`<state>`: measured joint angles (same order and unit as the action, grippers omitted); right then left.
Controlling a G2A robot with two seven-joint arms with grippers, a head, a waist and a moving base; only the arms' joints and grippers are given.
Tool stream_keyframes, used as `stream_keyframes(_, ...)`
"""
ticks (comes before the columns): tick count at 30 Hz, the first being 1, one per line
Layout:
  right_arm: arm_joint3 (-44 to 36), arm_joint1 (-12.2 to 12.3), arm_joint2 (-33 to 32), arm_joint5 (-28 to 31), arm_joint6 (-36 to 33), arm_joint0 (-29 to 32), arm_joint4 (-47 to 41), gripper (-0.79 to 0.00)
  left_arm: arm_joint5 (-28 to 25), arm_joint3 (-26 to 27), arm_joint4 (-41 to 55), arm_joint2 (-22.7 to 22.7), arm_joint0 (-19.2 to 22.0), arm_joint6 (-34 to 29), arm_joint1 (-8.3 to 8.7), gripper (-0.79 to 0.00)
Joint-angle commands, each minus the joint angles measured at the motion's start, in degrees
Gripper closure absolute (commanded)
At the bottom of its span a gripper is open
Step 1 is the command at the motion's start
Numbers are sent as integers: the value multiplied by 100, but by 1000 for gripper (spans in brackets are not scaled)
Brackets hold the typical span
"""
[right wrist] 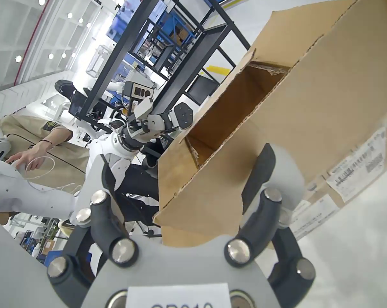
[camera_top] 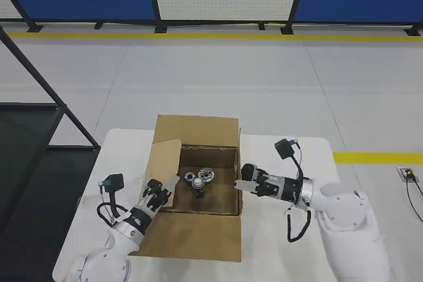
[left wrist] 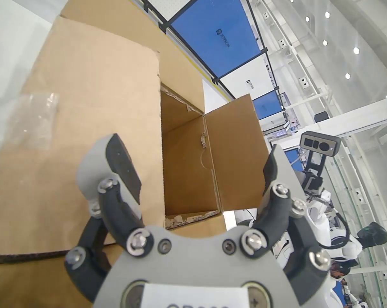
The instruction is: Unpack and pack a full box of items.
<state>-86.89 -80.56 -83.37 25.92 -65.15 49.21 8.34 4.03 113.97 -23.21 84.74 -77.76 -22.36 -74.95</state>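
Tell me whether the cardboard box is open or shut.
Open. The cardboard box has its far and near flaps folded outward, and small items show on its floor in the top view.

Open cardboard box (camera_top: 197, 236), small items (camera_top: 199, 180) inside

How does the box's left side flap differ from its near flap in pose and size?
The left side flap stands up, while the near flap lies folded out flat toward the robot. The left side flap is narrower, whereas the near flap spans the full width of the box. Both are plain brown cardboard and both are open.
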Motion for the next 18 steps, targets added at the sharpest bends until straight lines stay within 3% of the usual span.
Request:
stream_keyframes(1,184,-13,217,-31,102,-144,-25,-785,6,-35,5,-2,-3,4,4,-785)
stream_keyframes(18,1869,-147,1541,-117,865,-1189,162,-785,-43,-277,39,-55,-103,113,34,-785)
